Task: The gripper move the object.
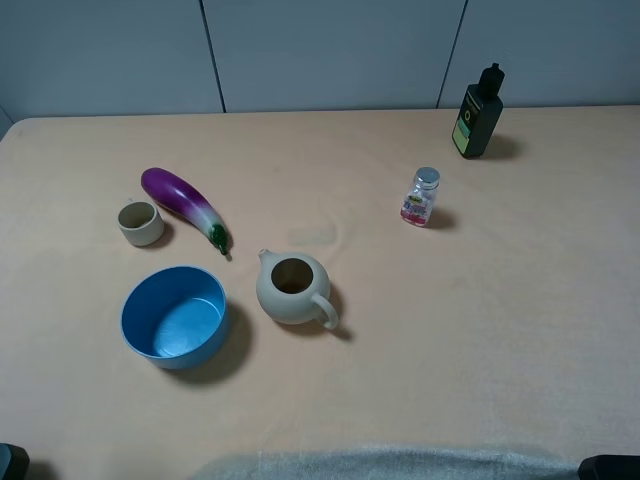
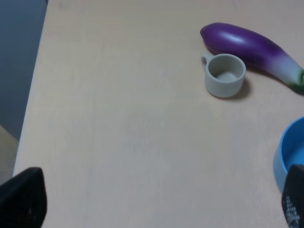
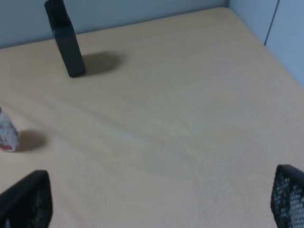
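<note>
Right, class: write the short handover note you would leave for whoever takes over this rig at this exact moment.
Left gripper: open, holding nothing, back at the near table edge; only its fingertips show.
Right gripper: open, holding nothing, also back at the near edge.
Eggplant: lying on the table on the left side, untouched, right beside the small beige cup and behind the blue bowl. The teapot sits to its right and nearer.
Done: nothing yet; no gripper is near the eggplant.
Left: reach, grasp and move the eggplant. The left arm looks the closer one.
</note>
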{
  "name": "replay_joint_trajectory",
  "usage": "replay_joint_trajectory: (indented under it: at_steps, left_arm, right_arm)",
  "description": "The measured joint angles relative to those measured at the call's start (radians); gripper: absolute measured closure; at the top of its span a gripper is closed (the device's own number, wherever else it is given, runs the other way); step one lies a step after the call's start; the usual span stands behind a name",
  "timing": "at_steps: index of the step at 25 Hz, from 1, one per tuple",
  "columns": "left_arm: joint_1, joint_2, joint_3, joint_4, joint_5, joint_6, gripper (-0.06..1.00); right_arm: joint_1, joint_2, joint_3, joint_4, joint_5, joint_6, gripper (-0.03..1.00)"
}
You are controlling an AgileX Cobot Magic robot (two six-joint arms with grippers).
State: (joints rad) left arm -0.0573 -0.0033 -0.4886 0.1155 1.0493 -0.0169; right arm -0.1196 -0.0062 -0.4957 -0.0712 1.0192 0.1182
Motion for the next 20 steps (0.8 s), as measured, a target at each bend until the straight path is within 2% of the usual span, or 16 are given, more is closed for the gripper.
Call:
replay_joint_trajectory:
  at_steps: [20]
  left_arm:
    - [0.000, 0.000, 0.000, 0.000, 0.000, 0.000, -0.05]
  right_arm:
    - [0.000, 0.000, 0.000, 0.000, 0.000, 0.000, 0.28]
